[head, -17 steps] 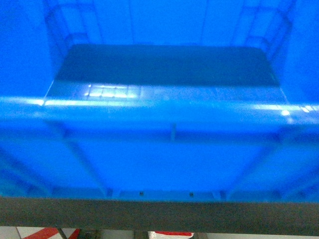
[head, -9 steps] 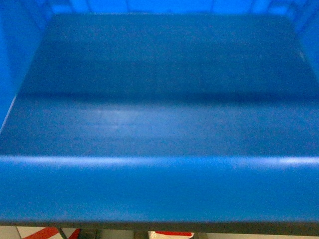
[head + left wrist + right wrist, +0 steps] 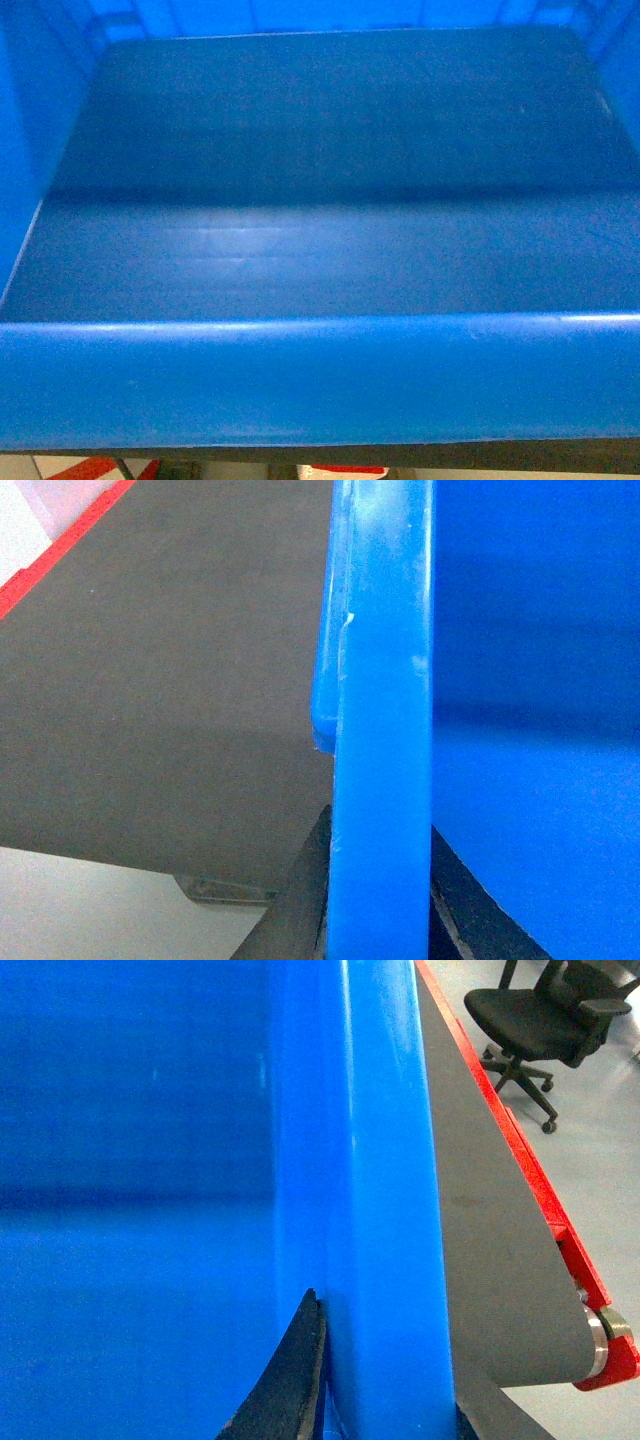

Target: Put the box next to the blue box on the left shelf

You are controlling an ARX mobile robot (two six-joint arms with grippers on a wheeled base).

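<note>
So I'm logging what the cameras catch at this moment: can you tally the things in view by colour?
Blue: 1, the box
Black: 1, an office chair
Dark grey: 1, a conveyor belt
Red: 1, the belt's side frame
Total: 4
A dark finger of each gripper sits at the box's rim in the wrist views; neither is counted.

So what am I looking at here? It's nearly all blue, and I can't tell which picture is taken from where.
The blue is one big plastic box, held by a two-armed robot on wheels. The head camera looks down into it: the dark floor is bare, with the near rim below. The other two pictures come from cameras on the wrists. Each shows a side wall of the box between dark fingers: the left gripper and right gripper look clamped on opposite rims. Beside the box runs a grey belt with red edging, and an office chair stands beyond.
</note>
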